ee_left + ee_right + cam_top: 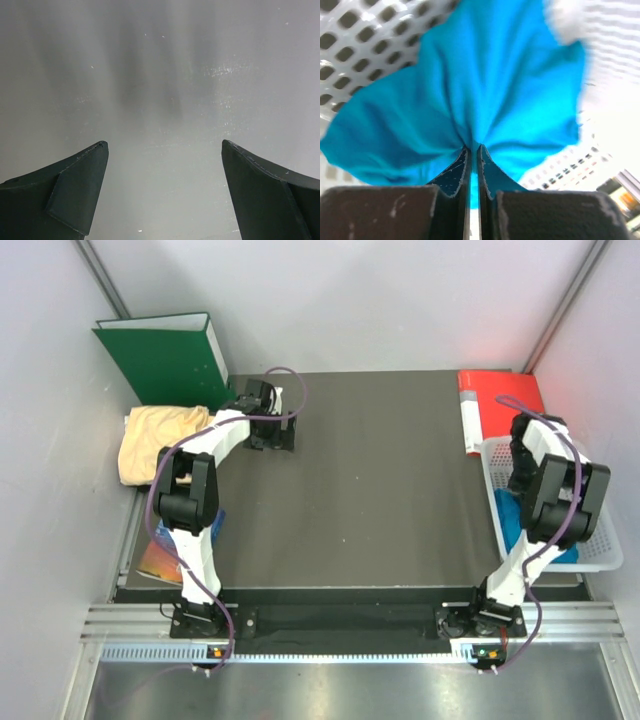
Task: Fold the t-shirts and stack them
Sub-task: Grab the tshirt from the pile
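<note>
Teal-blue t-shirt [495,90] — mostly hidden from above — pinched in right hand [474,148]; left hand [163,143] open.

Top external: fixed high above and behind, looking steeply down. Left arm base [195,618] and right arm base [490,620] sit at the bottom edge, and the whole dark counter [380,490] is in frame.

Left wrist: looks out between its own jaws, wide apart at the lower corners, toward a plain pale surface; which one, cannot tell.

Right wrist: very close, looking along its pinched jaws into the teal-blue shirt [495,90] in the white basket [360,35].

Shared with the top view: that basket and cloth, at its right edge.
</note>
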